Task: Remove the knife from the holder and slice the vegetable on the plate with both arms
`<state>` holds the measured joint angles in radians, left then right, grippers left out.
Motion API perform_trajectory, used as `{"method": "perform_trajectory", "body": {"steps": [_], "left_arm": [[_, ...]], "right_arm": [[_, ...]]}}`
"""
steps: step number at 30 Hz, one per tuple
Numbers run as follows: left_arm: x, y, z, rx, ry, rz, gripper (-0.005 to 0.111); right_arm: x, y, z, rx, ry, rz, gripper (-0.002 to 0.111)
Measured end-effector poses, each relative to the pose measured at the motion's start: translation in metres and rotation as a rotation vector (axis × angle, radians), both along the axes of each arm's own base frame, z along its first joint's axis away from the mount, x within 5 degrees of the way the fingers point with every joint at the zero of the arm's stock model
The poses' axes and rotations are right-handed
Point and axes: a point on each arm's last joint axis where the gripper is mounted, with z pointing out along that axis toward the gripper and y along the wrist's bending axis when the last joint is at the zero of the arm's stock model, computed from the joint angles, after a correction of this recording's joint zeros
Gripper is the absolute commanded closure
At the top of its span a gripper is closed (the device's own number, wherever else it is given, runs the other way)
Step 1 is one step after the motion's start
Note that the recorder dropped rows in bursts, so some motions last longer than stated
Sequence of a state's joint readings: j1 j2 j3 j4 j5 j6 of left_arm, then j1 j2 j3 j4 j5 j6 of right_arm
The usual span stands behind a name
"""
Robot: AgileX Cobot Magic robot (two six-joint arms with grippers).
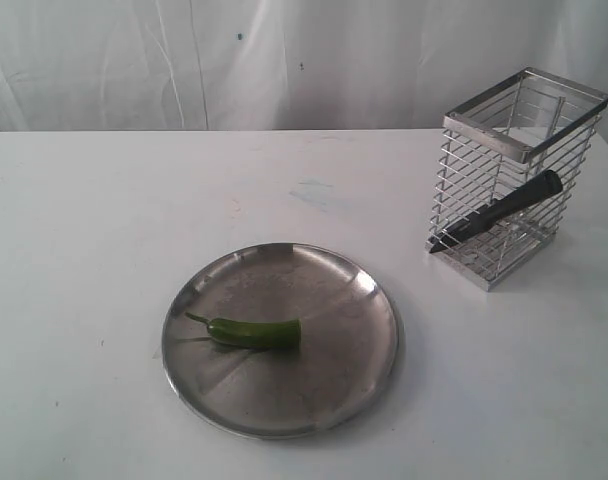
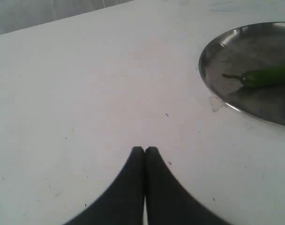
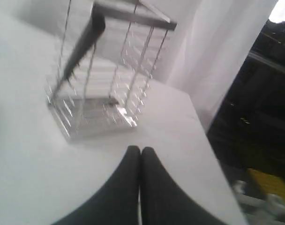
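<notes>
Knife (image 1: 499,213), slim and all black, with a pointed blade and a rounded handle, leans tilted inside a tall square basket holder of shiny horizontal metal wires (image 1: 489,138). Its tip is low and its handle is raised. We cannot tell whether the handle pokes out between the wires. In the exterior view the holder stands beyond and to the right of the round, shallow, scuffed stainless-steel plate (image 1: 324,290), well apart from it, on the white table (image 1: 104,220). A small, glossy green chili pepper (image 1: 256,333) lies across the plate, left of its middle. Its thin curved stem points towards the plate's left rim, and its other end is cut off flat. In the left wrist view, we see the black left gripper (image 2: 145,150) with its two fingertips pressed together and nothing between them. It is over bare table, apart from the plate (image 2: 236,47), on the side where the pepper's (image 2: 269,76) stem points. In the blurred right wrist view, the black right gripper (image 3: 141,150) is also closed tight and empty. It faces the holder (image 3: 128,84) and the leaning knife (image 3: 81,44) without touching either, and only a blurred bit of the plate shows at the left edge of that view.
</notes>
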<state>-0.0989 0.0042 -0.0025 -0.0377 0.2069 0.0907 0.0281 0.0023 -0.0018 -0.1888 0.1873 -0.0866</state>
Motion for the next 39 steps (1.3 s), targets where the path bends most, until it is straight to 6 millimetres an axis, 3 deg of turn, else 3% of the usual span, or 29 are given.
{"method": "perform_trajectory", "body": {"steps": [5,9,11,13,16,19,22,23,24,26,27,29,30,33,35,38,39], "left_arm": [[0.0,0.0,0.0,0.0,0.0,-0.004,0.107],[0.0,0.0,0.0,0.0,0.0,-0.004,0.107],[0.0,0.0,0.0,0.0,0.0,-0.004,0.107],[0.0,0.0,0.0,0.0,0.0,-0.004,0.107],[0.0,0.0,0.0,0.0,0.0,-0.004,0.107],[0.0,0.0,0.0,0.0,0.0,-0.004,0.107],[0.0,0.0,0.0,0.0,0.0,-0.004,0.107],[0.0,0.0,0.0,0.0,0.0,-0.004,0.107],[0.0,0.0,0.0,0.0,0.0,-0.004,0.107],[0.0,0.0,0.0,0.0,0.0,-0.004,0.107],[0.0,0.0,0.0,0.0,0.0,-0.004,0.107],[0.0,0.0,0.0,0.0,0.0,-0.004,0.107],[0.0,0.0,0.0,0.0,0.0,-0.004,0.107],[0.0,0.0,0.0,0.0,0.0,-0.004,0.107],[0.0,0.0,0.0,0.0,0.0,-0.004,0.107],[0.0,0.0,0.0,0.0,0.0,-0.005,0.107],[0.0,0.0,0.0,0.0,0.0,-0.005,0.107]], "right_arm": [[-0.001,0.003,0.027,0.428,-0.286,0.052,0.108],[-0.005,-0.002,0.04,1.113,-0.422,0.125,0.108],[-0.01,-0.004,0.051,1.373,-0.524,0.224,0.108],[-0.022,-0.008,0.07,1.497,-0.718,0.402,0.108],[-0.056,-0.012,0.112,1.492,-1.063,0.706,0.108],[-0.095,-0.013,0.158,1.414,-1.283,0.931,0.108],[-0.125,-0.005,0.201,1.164,-1.343,0.915,0.108],[-0.129,0.001,0.211,1.025,-1.318,0.835,0.108],[-0.135,0.009,0.224,0.747,-1.304,0.709,0.108],[-0.125,0.018,0.234,0.366,-1.17,0.483,0.108],[-0.108,0.017,0.237,0.205,-1.046,0.333,0.108],[-0.072,0.007,0.229,0.05,-0.798,0.113,0.108],[-0.04,-0.005,0.216,-0.018,-0.573,-0.049,0.108],[0.019,-0.027,0.172,-0.175,-0.113,-0.301,0.108],[0.065,-0.027,0.136,-0.187,0.136,-0.319,0.108],[0.098,-0.024,0.111,0.01,0.426,-0.368,0.108],[0.113,-0.02,0.098,0.039,0.639,-0.362,0.108]]}}
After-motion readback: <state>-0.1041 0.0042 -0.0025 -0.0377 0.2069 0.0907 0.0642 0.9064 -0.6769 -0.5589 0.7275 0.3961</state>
